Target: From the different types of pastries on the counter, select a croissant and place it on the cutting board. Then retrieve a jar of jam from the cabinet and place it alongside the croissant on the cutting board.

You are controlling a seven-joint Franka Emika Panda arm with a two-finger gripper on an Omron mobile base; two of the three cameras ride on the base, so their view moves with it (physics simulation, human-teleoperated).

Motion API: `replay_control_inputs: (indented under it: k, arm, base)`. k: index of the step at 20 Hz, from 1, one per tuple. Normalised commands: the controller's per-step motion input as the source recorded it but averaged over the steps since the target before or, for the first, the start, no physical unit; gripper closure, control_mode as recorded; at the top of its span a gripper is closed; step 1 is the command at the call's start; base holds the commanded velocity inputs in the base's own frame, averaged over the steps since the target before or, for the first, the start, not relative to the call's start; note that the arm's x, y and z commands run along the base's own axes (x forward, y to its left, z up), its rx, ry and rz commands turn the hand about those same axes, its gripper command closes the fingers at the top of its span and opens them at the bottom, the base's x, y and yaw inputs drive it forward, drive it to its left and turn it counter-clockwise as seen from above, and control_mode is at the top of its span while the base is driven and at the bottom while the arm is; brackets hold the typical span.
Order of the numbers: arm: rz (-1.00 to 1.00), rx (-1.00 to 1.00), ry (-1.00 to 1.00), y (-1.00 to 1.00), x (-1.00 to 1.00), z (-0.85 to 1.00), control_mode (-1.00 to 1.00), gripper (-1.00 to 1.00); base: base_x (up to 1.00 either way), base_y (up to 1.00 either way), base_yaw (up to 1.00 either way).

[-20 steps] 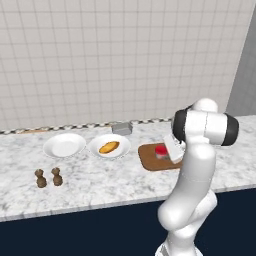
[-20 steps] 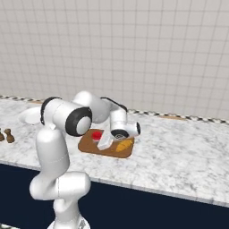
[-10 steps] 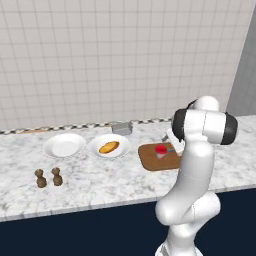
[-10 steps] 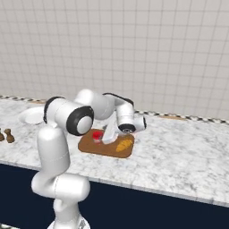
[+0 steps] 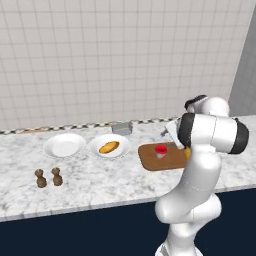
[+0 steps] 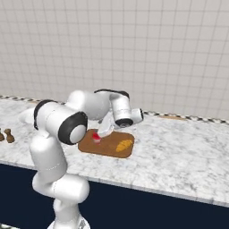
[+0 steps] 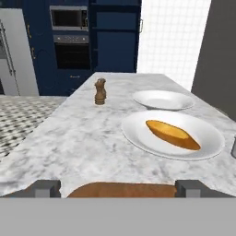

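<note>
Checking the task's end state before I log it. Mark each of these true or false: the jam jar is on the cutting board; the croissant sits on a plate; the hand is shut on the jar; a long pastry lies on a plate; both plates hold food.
1. The jar of jam is on the cutting board. True.
2. The croissant sits on a plate. False: it lies on the cutting board, beside the jar.
3. The hand is shut on the jar. False: its fingers stand wide apart, holding nothing.
4. A long pastry lies on a plate. True.
5. Both plates hold food. False: the other plate is bare.
</note>
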Motion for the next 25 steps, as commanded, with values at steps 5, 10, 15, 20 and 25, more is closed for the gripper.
replay_control_inputs:
  k: [5,10,15,20,25]
  arm:
    - [-0.06,-0.06,0.03,0.31,-0.45,0.45,-1.0,-1.0]
    - [-0.06,-0.07,0.03,0.34,-0.4,0.5,-1.0,-1.0]
    - [-0.05,-0.09,0.01,0.33,-0.2,0.63,-1.0,-1.0]
    - [-0.02,-0.07,0.0,0.26,-0.26,0.58,-1.0,-1.0]
    - [0.0,-0.04,0.0,0.17,-0.41,0.15,-1.0,-1.0]
  base:
    - [0.0,0.0,0.0]
    - [0.0,0.0,0.0]
    - [0.0,0.0,0.0]
    - [0.0,0.0,0.0]
    - [0.0,0.0,0.0]
